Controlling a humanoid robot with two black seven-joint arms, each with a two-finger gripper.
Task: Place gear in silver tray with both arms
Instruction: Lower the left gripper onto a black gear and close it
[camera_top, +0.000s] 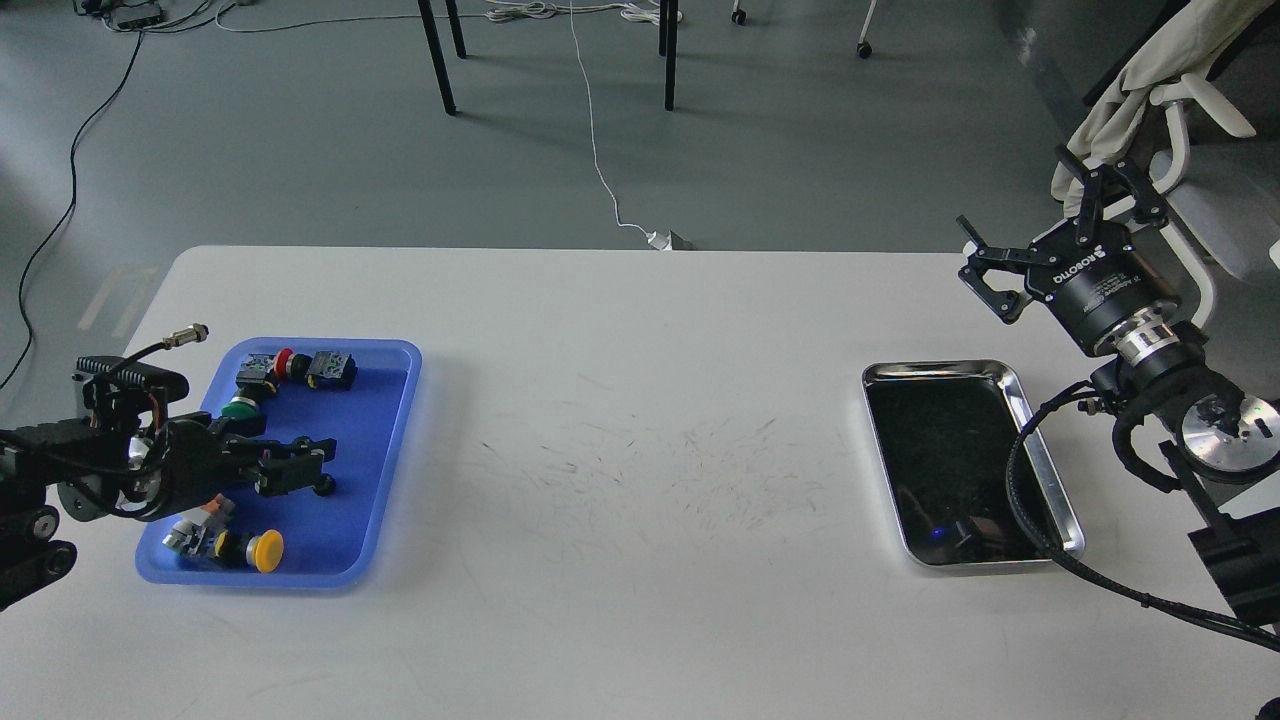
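A white table (640, 420), its middle marked with fine dark scratches, stood on a grey floor crossed by loose cables, with black chair legs behind it and a pale cloth draped over a chair at the far right. On the right side of the table lay the silver tray (1040, 440), its dark mirror bottom holding nothing but reflections. The right gripper (1050, 225), lettered in white, hung above the table's far right corner, beyond the silver tray and apart from it, its fingers spread wide and gripping nothing. A black cable looped from that arm across the tray's near right corner. At the left, a blue plastic tray (395, 400) held several push-button switches, among them a red-capped one (284, 362), a green-capped one (240, 408) and a yellow-capped one (266, 551) near the front edge. The left gripper (300, 468) reached in low over the blue tray's middle, its dark fingers lying close together; whether they clasped any part could not be told against the black pieces beneath.
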